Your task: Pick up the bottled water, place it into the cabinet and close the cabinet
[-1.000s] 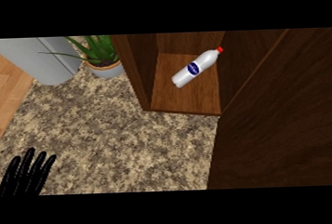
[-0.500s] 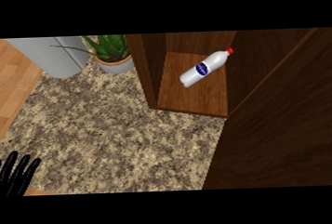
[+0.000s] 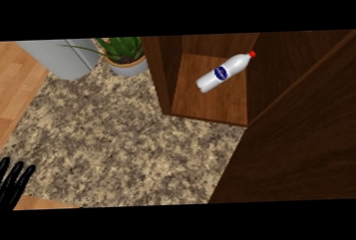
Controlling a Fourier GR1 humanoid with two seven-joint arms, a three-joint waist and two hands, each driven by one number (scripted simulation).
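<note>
Bottled water (image 3: 225,72) lying on its side on the shelf of the open wooden cabinet (image 3: 210,103) — red cap toward the back, left hand (image 3: 10,182) at lower-left edge, fingers straight and spread, speckled surface (image 3: 123,139), potted plant (image 3: 125,56) beside the cabinet

bottled water (image 3: 225,72) in cabinet (image 3: 210,105), door (image 3: 307,137) apparently open
</note>
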